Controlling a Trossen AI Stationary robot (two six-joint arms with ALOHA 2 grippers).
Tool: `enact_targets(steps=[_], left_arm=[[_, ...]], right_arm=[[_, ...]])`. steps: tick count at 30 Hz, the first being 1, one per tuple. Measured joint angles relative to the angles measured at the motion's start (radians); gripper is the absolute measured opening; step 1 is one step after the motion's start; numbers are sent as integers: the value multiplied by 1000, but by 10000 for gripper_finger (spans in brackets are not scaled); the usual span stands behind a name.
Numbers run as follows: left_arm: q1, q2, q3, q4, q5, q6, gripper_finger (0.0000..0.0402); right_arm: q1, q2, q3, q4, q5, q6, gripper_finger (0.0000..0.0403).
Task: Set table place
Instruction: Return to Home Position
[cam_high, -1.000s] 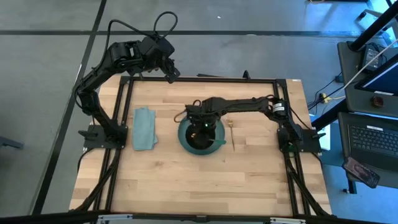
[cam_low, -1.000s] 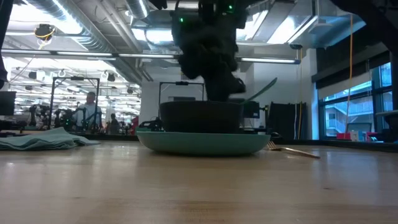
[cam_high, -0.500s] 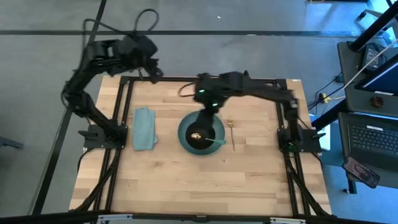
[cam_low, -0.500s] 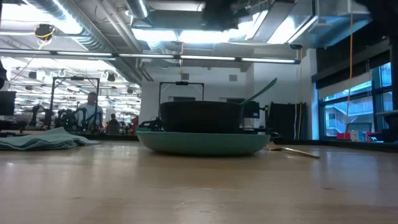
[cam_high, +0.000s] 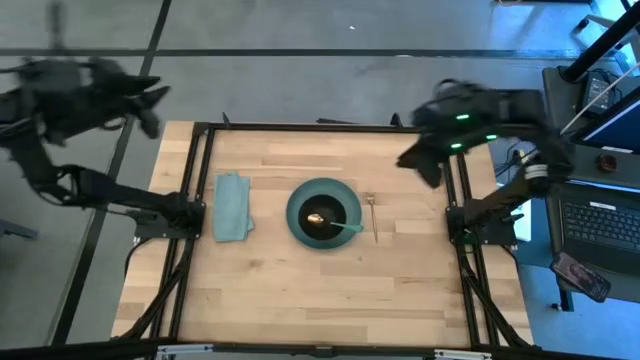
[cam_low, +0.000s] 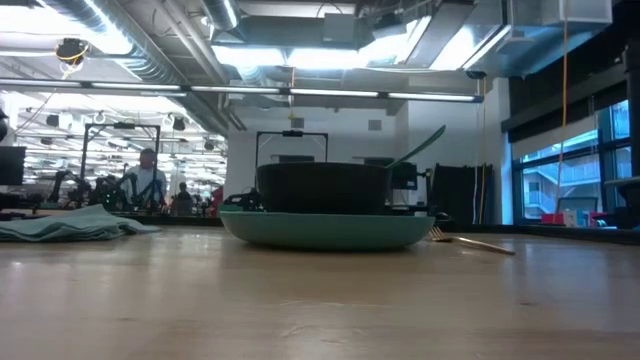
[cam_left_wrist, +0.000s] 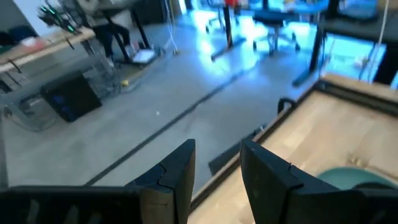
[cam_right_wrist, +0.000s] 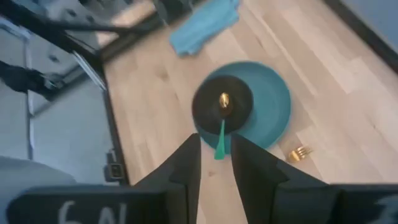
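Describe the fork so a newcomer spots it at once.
On the wooden table, find the round teal plate near the middle. The fork lies beside it, on the side away from the teal napkin. It is slim and all gold, unlike the teal-handled spoon in the black bowl.

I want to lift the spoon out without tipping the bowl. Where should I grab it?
Take the spoon by its teal handle, which slopes up over the rim of the black bowl toward the fork. Come from above; the gold end lies inside.
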Motion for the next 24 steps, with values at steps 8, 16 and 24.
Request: enact_targets(steps=[8,16,24], left_arm=[[0,-246,0,1,-70,26,121],[-28,-507,-29,3,107,-143,121],[13,-690,-315,7,141,-278,121]], right_arm=[[0,-236,-12,-43,1,-66,91],[0,-436,-101,-21,66,-103,91],[0,-704,-540,412,64,-232,91]])
